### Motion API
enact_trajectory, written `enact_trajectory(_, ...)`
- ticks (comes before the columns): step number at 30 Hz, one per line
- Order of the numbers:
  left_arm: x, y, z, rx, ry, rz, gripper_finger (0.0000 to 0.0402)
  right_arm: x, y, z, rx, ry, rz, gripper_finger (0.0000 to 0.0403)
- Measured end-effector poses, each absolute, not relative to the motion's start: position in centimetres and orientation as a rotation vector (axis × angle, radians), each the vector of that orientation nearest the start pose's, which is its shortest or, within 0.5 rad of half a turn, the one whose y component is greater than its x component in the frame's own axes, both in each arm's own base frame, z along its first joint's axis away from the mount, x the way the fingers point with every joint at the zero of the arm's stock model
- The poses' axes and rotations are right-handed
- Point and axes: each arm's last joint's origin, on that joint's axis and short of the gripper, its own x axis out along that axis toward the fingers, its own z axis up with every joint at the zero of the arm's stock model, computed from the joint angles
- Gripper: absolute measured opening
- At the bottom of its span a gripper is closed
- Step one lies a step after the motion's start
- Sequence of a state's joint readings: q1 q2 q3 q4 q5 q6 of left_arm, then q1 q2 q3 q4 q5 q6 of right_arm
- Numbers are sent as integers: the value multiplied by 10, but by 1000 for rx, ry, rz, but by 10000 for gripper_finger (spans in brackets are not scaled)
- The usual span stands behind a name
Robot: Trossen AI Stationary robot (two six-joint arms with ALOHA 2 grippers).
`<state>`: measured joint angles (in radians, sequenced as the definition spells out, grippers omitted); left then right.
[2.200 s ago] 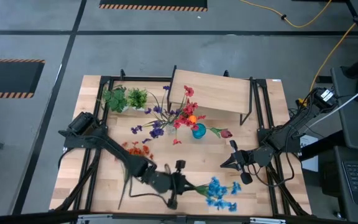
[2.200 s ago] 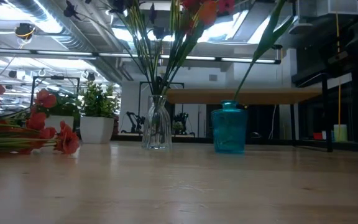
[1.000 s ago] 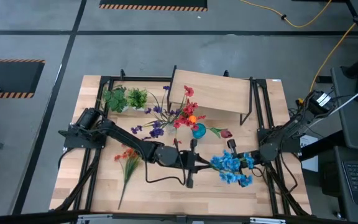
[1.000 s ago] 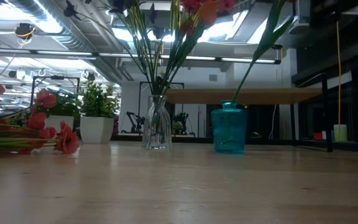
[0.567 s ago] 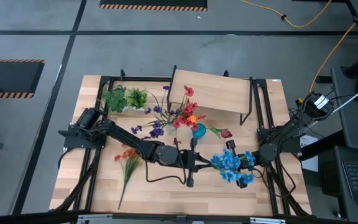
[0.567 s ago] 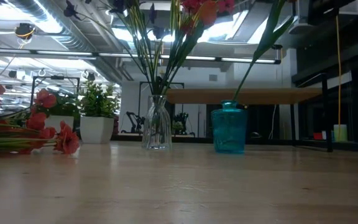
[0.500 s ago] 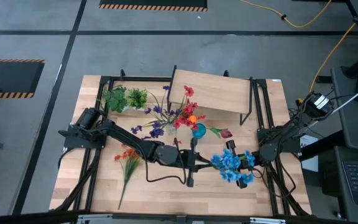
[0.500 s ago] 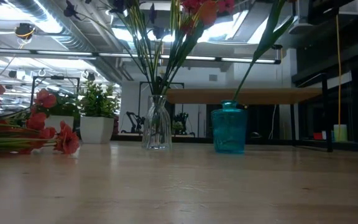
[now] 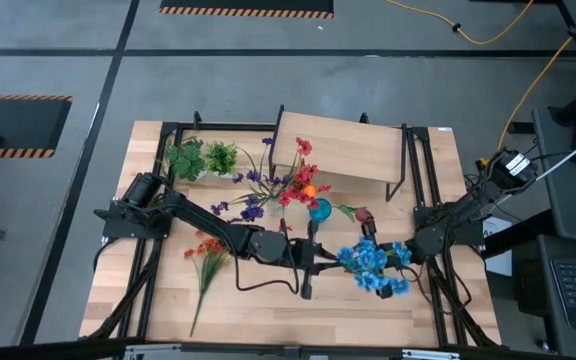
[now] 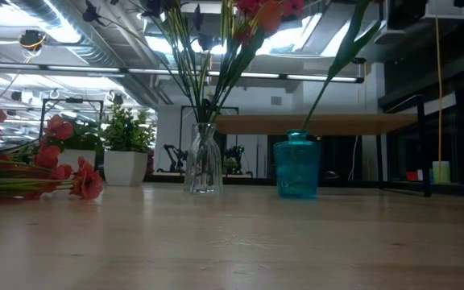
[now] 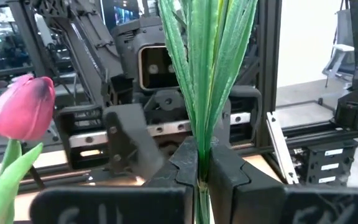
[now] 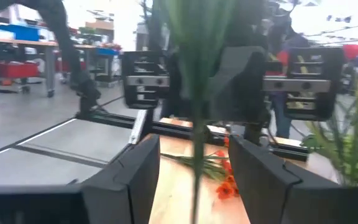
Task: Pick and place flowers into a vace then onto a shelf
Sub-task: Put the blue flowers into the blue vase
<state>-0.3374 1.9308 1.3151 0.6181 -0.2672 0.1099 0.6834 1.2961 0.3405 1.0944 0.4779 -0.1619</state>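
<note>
Stems of the blue flower spray (image 9: 371, 268) are clamped in the left gripper (image 9: 315, 262) near mid-table, while the right gripper (image 9: 386, 258), fingers parted around the stem, is seen just right of the blooms.

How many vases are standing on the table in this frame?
2: a clear glass vase left of a teal vase in the low view, both mid-table in front of the shelf; none seems hidden.
</note>
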Motion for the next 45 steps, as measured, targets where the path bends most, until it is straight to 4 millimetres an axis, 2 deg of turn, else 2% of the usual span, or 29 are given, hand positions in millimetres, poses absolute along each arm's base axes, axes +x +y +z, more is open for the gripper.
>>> enact_trajectory(10,422,-137,259,116,-13,-63,12,196,131,210,-84,-128,159,188)
enact_trajectory(23,426,-122,259,116,-11,-36,12,196,132,210,-60,-129,191,145)
enact_trajectory(30,426,-122,257,122,10,-36,12,196,132,209,-63,-123,189,130)
enact_trajectory(36,426,-121,257,122,13,-36,12,196,132,209,-63,-123,188,89)
enact_trajectory(42,426,-122,257,120,18,-68,12,196,132,209,-65,-124,193,14)
enact_trajectory(45,426,-123,257,120,12,-75,13,196,132,209,-66,-124,196,12)
